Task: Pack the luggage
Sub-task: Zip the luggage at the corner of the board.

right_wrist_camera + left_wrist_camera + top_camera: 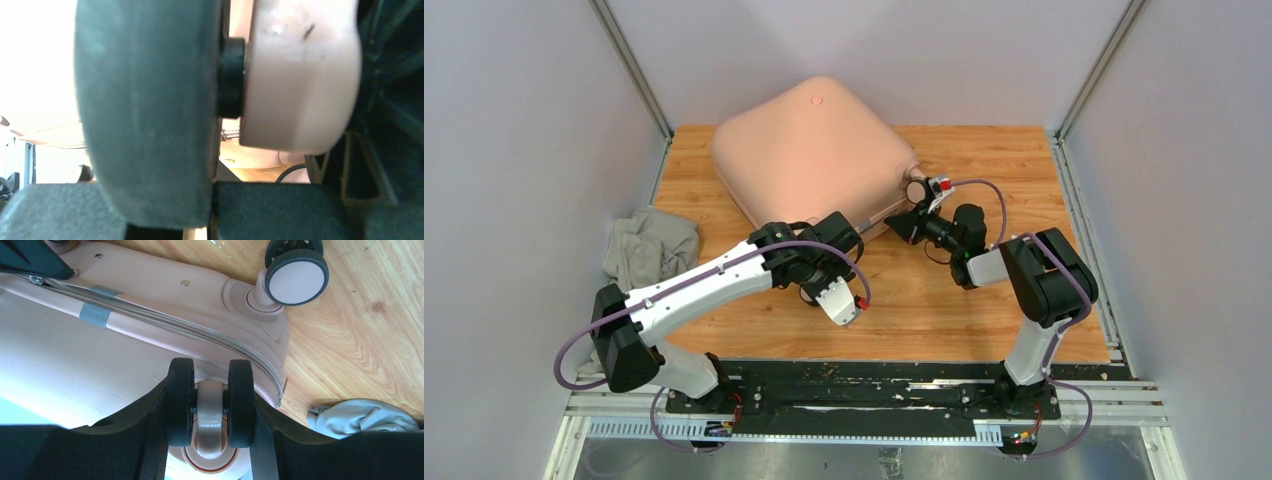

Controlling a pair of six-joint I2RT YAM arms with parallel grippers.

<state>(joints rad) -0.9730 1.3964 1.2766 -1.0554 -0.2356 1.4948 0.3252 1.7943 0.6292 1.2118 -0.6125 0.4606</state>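
The suitcase [809,150] lay closed at the back of the table [984,170]. The left gripper [210,390], half open, clamped one double wheel [180,400]. The right gripper's [904,222] fingers [280,210] sat nearly together by the zipper pull; whether they held it was unclear.

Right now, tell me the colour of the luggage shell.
Pale pink; the luggage shows best in the top external view.

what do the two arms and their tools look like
The left arm and right arm have white links between chunky black joints, each trailed by a looping purple cable. The left tool and right tool have black wedge-shaped fingers; a small white block with a red tip sits by each.
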